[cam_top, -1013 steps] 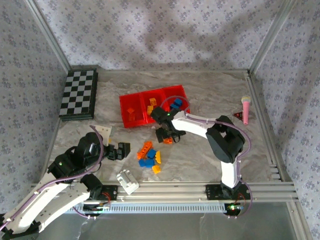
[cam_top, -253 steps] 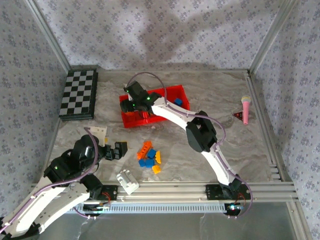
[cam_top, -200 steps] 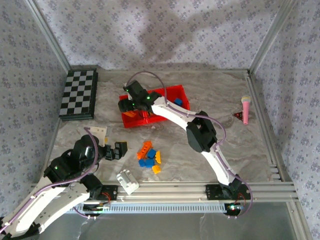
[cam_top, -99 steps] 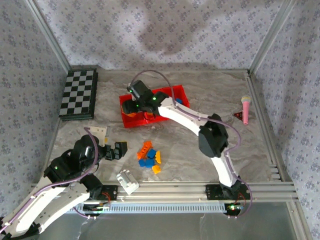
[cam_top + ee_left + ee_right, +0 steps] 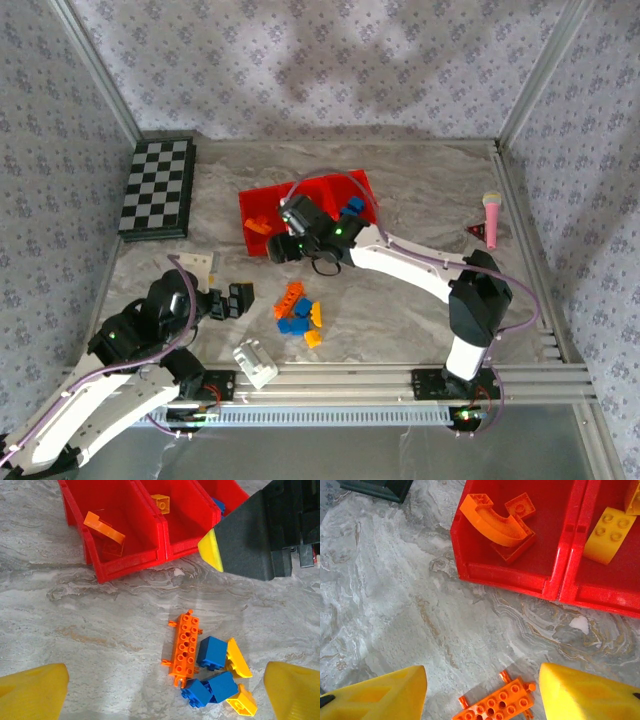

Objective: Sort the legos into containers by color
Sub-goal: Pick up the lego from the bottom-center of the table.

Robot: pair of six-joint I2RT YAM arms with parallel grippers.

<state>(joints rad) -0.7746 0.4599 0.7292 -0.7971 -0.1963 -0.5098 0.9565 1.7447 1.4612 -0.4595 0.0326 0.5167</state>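
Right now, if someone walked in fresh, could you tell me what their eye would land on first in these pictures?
The bright red bins at the middle of the table stand out first, with a curved orange brick lying in the leftmost one. Next comes the loose pile of orange, blue and yellow bricks nearer the arms. The right end effector hangs open over the table between bins and pile.

1. The left hand (image 5: pixel 161 692) hangs over the grey marbled counter (image 5: pixel 75 625). Its yellow fingers (image 5: pixel 31 695) are spread wide at the bottom corners, with nothing gripped.
2. Loose legos (image 5: pixel 212 652) cluster on the counter: a long orange plate (image 5: pixel 185 647), blue bricks and yellow pieces, all touching.
3. The red containers (image 5: pixel 127 562) sit at the top. The left one holds orange pieces and the middle one a yellowish brick.
4. The right hand (image 5: pixel 215 547), dark with a yellow tip, juts in from the upper right.
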